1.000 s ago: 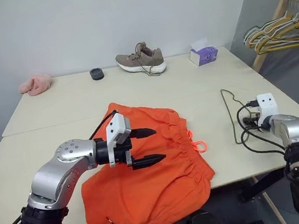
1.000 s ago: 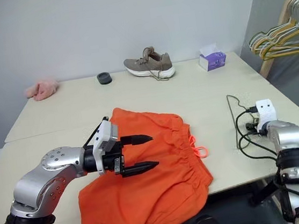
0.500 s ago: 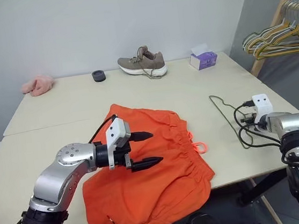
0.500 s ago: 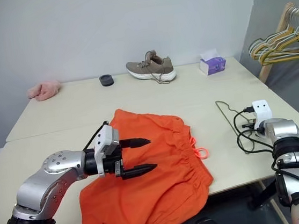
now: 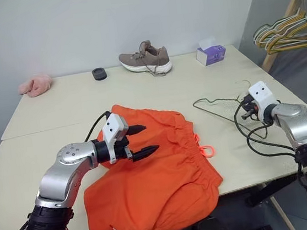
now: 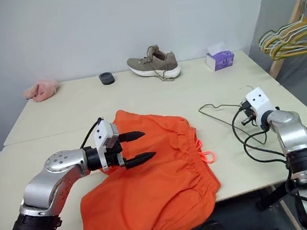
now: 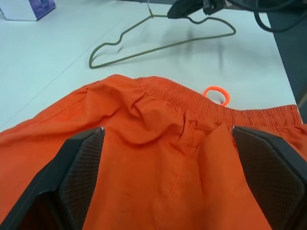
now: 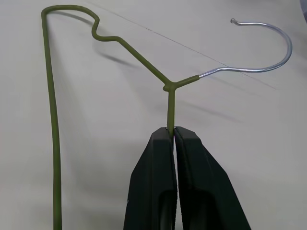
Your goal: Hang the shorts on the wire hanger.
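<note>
The bright orange shorts [image 5: 155,181] lie rumpled on the near middle of the table, with the waistband and its neon drawstring loop [image 5: 205,151] toward the right. My left gripper [image 5: 145,140] hovers open just over their upper left part, and both fingers frame the fabric [image 7: 158,158] in the left wrist view. Right of the shorts, the olive-green wire hanger [image 5: 213,103] is held slightly off the table. My right gripper [image 8: 171,132] is shut on its wire just below the neck, and the silver hook [image 8: 268,48] points away from it.
At the far edge of the table [image 5: 42,114] are a pink cloth [image 5: 36,85], a small black round object [image 5: 99,74], a brown shoe [image 5: 145,60] and a purple tissue box [image 5: 210,55]. Black cables [image 5: 255,134] loop beside my right arm. A wooden rack with several hangers [image 5: 287,25] stands at the far right.
My right gripper has shut on the hanger, lifted it off the table and swung it left toward the shorts. My left gripper has edged forward over the shorts, still open.
</note>
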